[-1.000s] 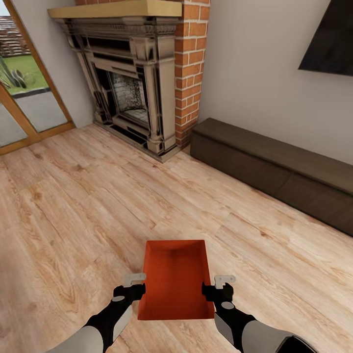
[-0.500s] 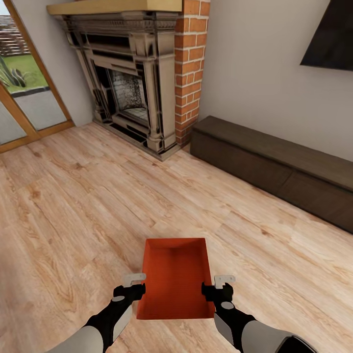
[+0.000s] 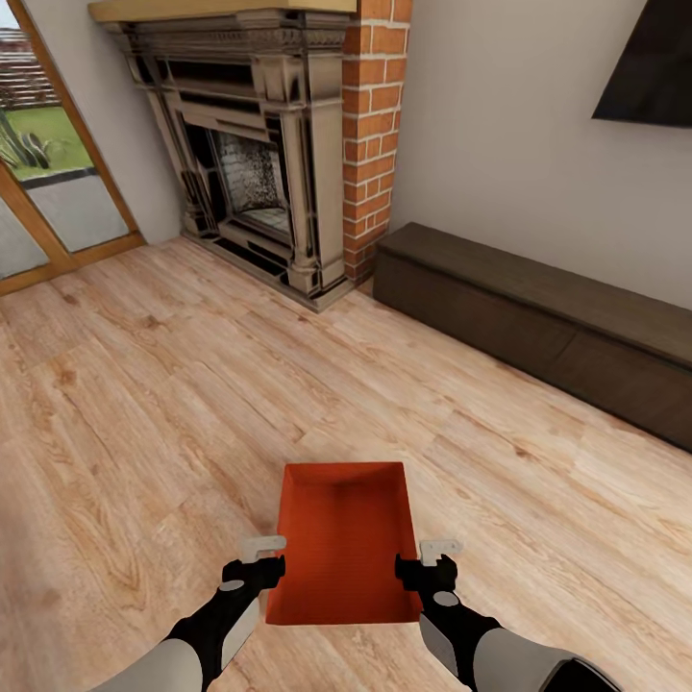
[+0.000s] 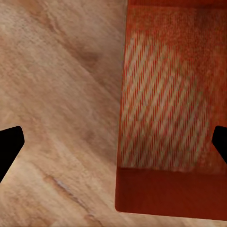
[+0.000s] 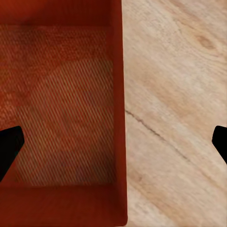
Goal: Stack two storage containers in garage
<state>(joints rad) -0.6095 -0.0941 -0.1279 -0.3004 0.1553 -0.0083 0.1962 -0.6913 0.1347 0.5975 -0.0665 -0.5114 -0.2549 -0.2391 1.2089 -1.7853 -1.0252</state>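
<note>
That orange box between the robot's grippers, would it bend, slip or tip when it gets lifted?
The storage container probably stays stiff: its walls look straight and plain. Those smooth walls may be slippery, so a gripper straddling each side wall seems wise. Its flat base and low, wide shape suggest it won't easily tip, and being empty, it is likely light.

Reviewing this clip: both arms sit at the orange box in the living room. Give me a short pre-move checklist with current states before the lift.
1. Storage container on the wood floor, upright, open side up: ok.
2. Left gripper at the container's left wall, jaws straddling that wall in the left wrist view: ok.
3. Right gripper at the right wall, jaws straddling it likewise: ok.
4. Jaws closed on the walls: not ok, both stand wide open.
5. Container empty: ok, nothing inside.
6. Second container located: cannot tell.
7. Clearance from fireplace and dark cabinet: ok, both well ahead.
</note>
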